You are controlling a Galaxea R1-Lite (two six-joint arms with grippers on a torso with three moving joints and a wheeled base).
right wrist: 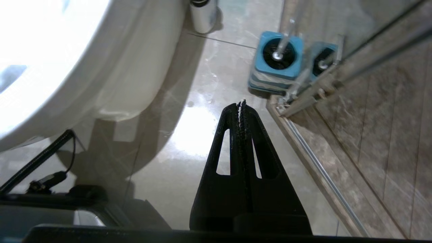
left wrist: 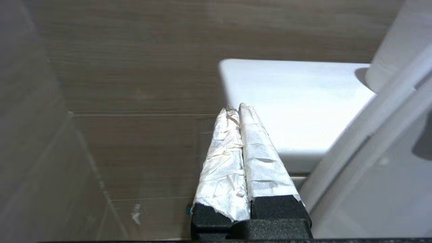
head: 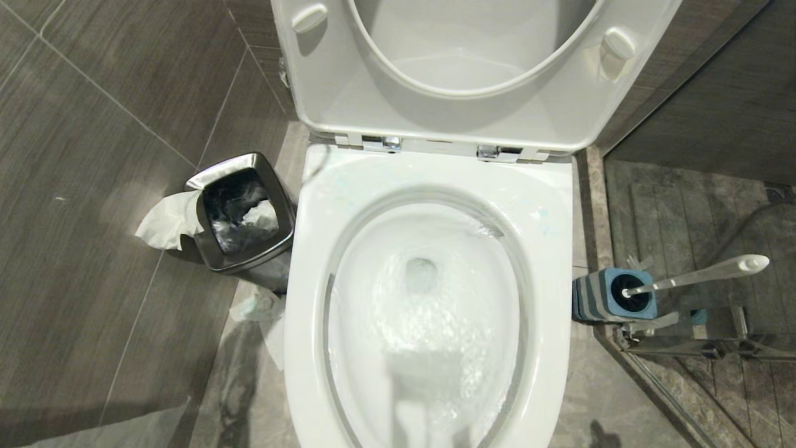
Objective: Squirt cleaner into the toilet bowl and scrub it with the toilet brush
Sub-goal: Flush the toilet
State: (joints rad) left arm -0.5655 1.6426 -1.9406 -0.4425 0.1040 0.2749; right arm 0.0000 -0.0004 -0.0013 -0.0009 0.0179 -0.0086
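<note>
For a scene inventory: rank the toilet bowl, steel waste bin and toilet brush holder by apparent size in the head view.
1. toilet bowl
2. steel waste bin
3. toilet brush holder
All three stand at floor level, so nearness to the camera hardly skews this.

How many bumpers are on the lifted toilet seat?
2 bumpers: one on the left side of the raised toilet seat, one on its right side. The seat's upper part runs out of the head view, so more may be hidden.

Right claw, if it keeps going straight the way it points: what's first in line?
Probably the bare floor tile. The shut right claw points down at it, short of the toilet brush in its blue holder; depth unclear.
</note>
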